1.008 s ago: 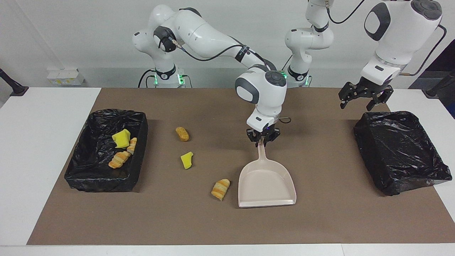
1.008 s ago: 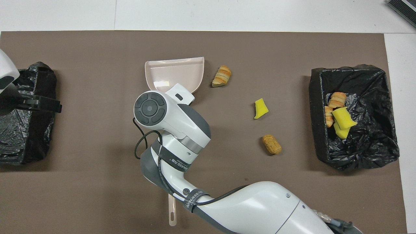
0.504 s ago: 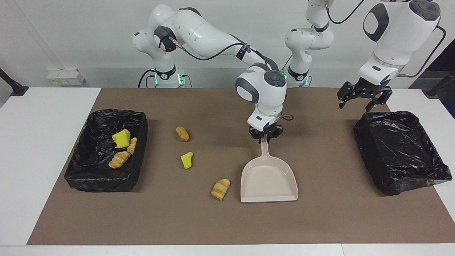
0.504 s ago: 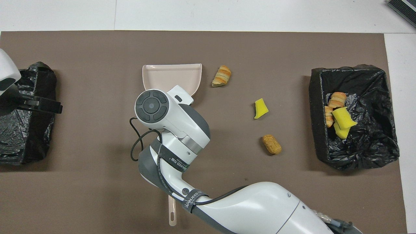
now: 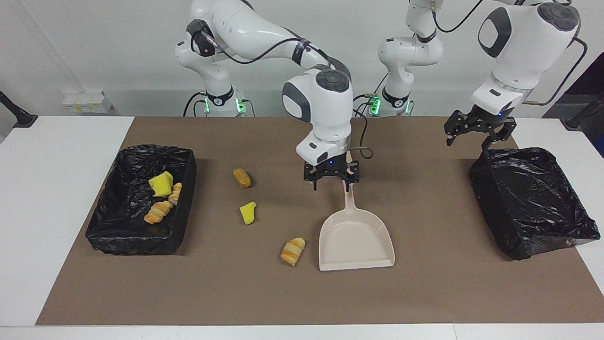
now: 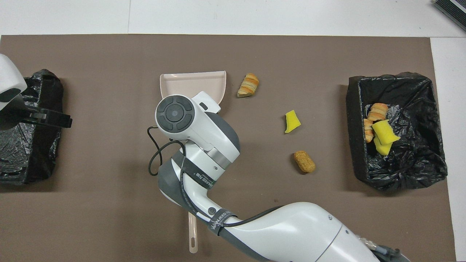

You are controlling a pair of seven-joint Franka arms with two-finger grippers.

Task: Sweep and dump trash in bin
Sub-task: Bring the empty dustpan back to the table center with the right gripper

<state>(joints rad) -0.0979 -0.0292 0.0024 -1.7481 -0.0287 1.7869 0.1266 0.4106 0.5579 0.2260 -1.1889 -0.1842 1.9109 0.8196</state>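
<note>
Beige dustpan [image 6: 193,84] lies flat mid-mat, its handle partly under the right arm [image 6: 204,145]. Beside its pan: striped croissant piece [image 6: 248,85], yellow sponge chunk [image 6: 292,122], brown nugget [image 6: 304,161]. Black-lined bin [image 6: 418,171] holds more scraps [image 6: 380,131]. Left gripper [image 6: 43,118] sits over a second bin [image 6: 22,160].

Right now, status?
Right gripper open over dustpan handle. Left gripper open, waiting over empty bin. Three scraps on mat.

The right arm [image 6: 204,145] hides its own claw and most of the dustpan [image 6: 193,85] handle from overhead.
</note>
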